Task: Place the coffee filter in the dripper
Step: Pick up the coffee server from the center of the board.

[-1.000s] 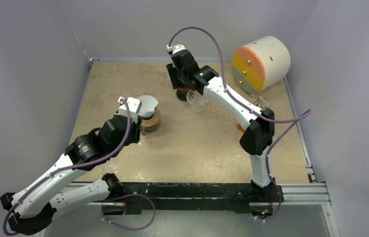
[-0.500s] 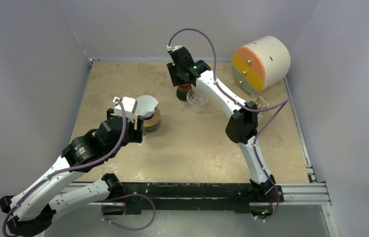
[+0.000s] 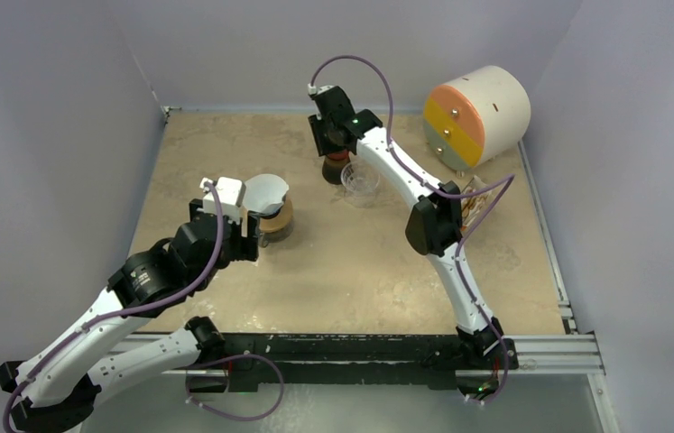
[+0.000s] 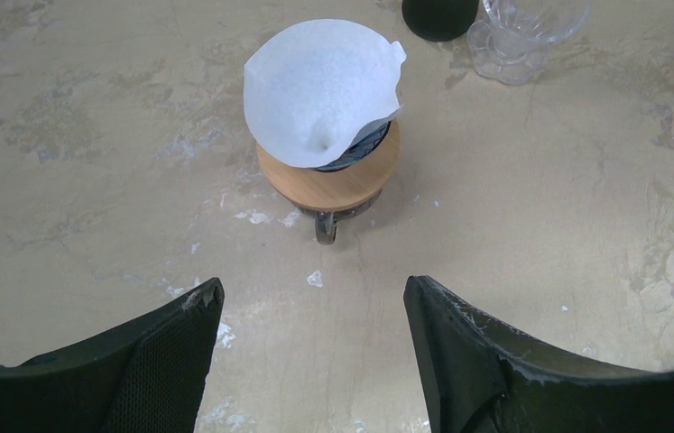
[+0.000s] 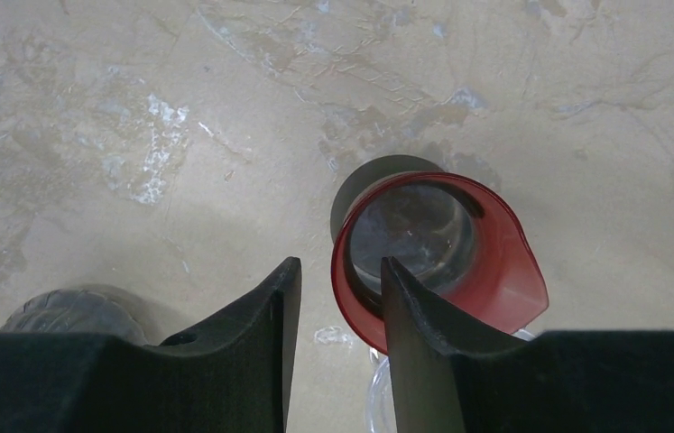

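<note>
The white coffee filter [image 4: 324, 90] sits as an open cone in the dripper [image 4: 366, 147]. Only a dark ribbed sliver of the dripper shows under the paper. It rests on a tan wooden ring [image 4: 333, 183]. From above, the filter [image 3: 265, 191] lies just ahead of my left arm. My left gripper [image 4: 310, 293] is open and empty, a short way back from the dripper. At the back of the table my right gripper [image 5: 337, 266] is open. Its jaws straddle the near wall of a red-rimmed glass vessel [image 5: 486, 271] without pinching it.
A clear glass cup [image 3: 359, 179] stands right of the red-rimmed vessel [image 3: 337, 168]. A big white cylinder with an orange, yellow and grey face [image 3: 477, 113] lies at the back right. Small items [image 3: 473, 189] sit by the right edge. Grey walls enclose the table.
My left gripper opened and let go of the filter. My right gripper shifted over the red-rimmed vessel and its jaws narrowed a little.
</note>
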Controlling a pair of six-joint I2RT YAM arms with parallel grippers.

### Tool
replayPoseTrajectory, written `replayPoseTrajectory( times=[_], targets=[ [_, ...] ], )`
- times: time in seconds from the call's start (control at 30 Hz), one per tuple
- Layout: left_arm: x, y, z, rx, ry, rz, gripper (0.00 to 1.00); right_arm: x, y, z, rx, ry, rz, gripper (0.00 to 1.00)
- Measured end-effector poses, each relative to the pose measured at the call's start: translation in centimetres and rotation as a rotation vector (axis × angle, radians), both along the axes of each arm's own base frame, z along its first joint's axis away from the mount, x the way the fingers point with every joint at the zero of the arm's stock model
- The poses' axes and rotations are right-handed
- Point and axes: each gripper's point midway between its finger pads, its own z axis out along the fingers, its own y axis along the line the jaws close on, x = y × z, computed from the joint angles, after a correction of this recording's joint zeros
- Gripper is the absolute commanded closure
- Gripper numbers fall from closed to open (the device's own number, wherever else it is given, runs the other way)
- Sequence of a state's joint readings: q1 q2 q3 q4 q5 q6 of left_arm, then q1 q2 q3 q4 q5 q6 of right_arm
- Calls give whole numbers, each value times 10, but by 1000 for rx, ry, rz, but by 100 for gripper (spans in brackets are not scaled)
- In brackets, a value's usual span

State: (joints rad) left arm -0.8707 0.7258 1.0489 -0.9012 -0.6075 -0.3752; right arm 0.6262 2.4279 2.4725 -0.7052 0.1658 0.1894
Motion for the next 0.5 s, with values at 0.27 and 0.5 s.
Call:
replayPoseTrajectory(
  times=[0.27,0.5],
  targets=[
    [0,0,0,3,1,1,27,0,4,-16,0,27,13,68],
    [0,1,-1,5,1,4,27,2,3,-18,3,31,14,81]
  ],
)
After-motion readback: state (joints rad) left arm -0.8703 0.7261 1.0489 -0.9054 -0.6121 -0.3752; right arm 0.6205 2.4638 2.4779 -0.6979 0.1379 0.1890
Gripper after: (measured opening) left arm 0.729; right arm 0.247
